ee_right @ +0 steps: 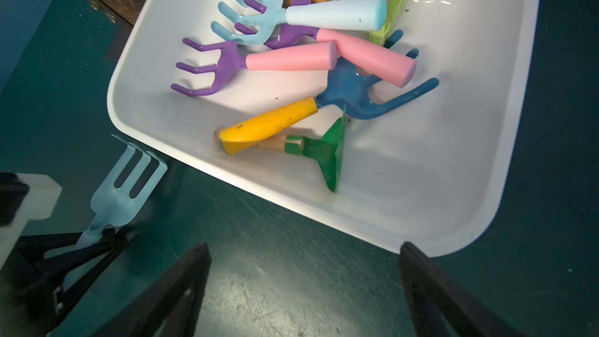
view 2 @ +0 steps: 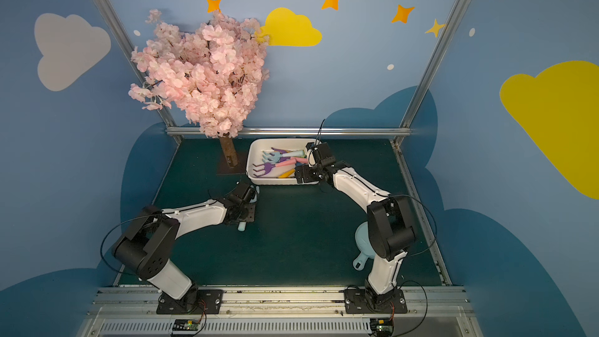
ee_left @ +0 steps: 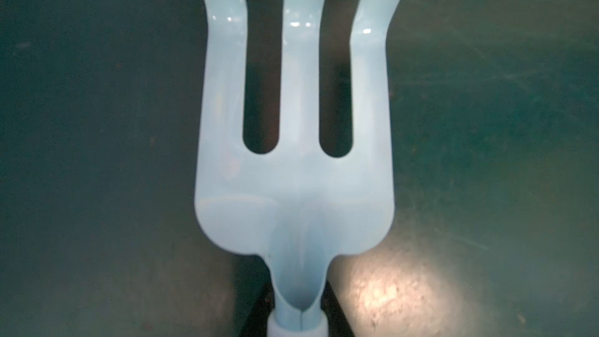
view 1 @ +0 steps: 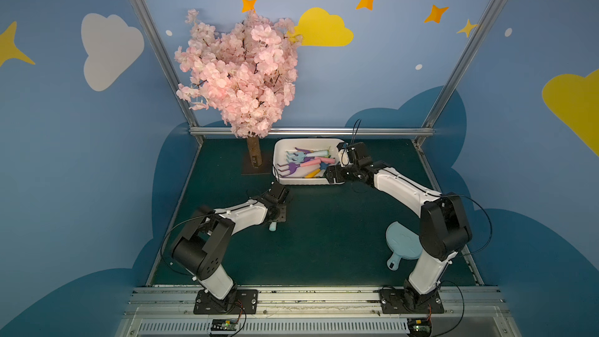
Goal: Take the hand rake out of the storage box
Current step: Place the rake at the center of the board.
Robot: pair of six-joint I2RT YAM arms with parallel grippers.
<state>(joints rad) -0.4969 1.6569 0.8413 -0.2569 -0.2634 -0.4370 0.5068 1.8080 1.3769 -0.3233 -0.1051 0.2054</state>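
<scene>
Pale-blue hand rake (ee_right: 126,186): outside the storage box (ee_right: 486,196), over the green table (ee_right: 275,286) just beside its rim.
Left gripper (ee_right: 97,236): clamped tight on the rake's neck (a narrow spot, likely chosen for a firm hold).
Right gripper (ee_right: 303,249): jaws spread wide, holding nothing, near the box's corner, probably waiting its turn.
Box contents: other coloured rakes (ee_right: 227,69) lie piled inside.

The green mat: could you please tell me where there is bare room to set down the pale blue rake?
Bare: the wide middle of the mat, between both arms, in front of the storage box; less beside the blue dish. Crowded: inside the box, and its near corner, where the open right hand hovers.
</scene>
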